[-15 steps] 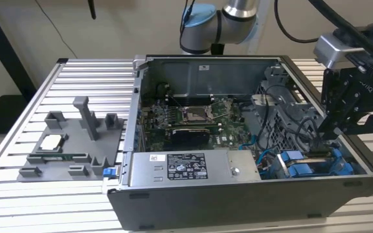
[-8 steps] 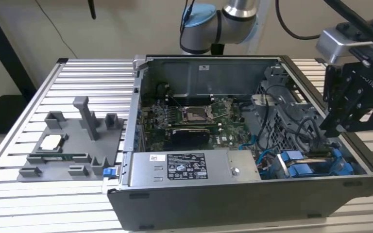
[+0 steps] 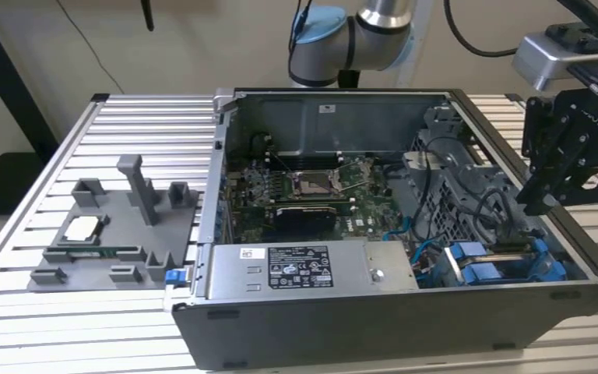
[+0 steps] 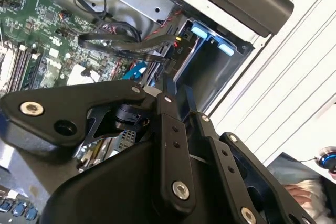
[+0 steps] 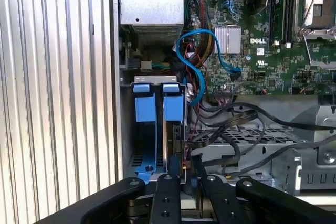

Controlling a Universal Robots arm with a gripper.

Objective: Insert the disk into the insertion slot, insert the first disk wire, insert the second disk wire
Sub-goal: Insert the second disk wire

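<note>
The gripper (image 3: pixel 548 204) hovers above the insertion slot (image 3: pixel 507 261) inside the computer case (image 3: pixel 382 327); its jaws are slightly open.

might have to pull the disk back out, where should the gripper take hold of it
Probably by the blue carrier end of the disk, coming in through the case's open side. The disk stands on edge in the insertion slot, its flat faces closed in by the rails, so that blue end looks the most exposed part.

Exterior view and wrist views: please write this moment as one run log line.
gripper: above drive bay end of open computer case | disk: in insertion slot | cables: beside slot | fingers: slightly open
</note>
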